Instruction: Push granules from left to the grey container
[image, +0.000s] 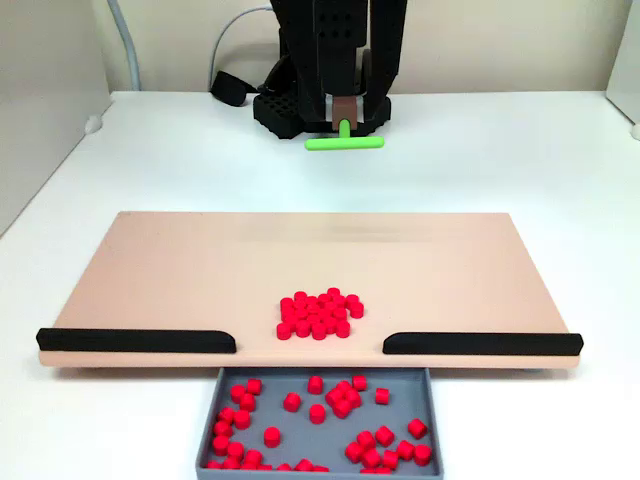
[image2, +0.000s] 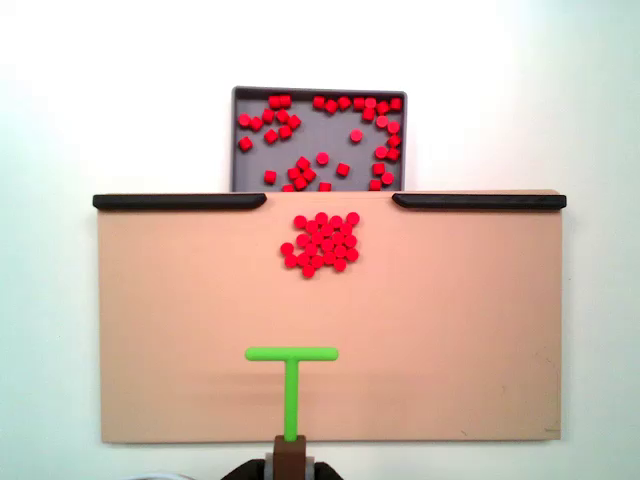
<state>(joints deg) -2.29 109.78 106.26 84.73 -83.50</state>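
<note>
We see the arm's two-finger gripper (image2: 291, 452) closed around the stem of a bright green T-shaped plastic pusher stick (image2: 292, 378), whose crossbar points away from the arm's base; whether the stick touches the board's surface we cannot tell. In a fixed view the gripper (image: 343, 115) shows beyond the board's far edge, with the stick (image: 344, 141) below it. Taking the pinkish-beige rectangular board (image2: 450, 320) as our landmark, the stick's crossbar hangs over the board's far half, well apart from a tight cluster of small bright red plastic granules (image2: 321, 243). That cluster sits on the board close to its container-side edge, in line with the gap between two black strips (image2: 180, 201) that edge it. Just beyond that gap, the shallow grey plastic container (image2: 237, 140) adjoins the board and holds many more scattered red granules. The board rests on a white table (image: 500, 150).
</note>
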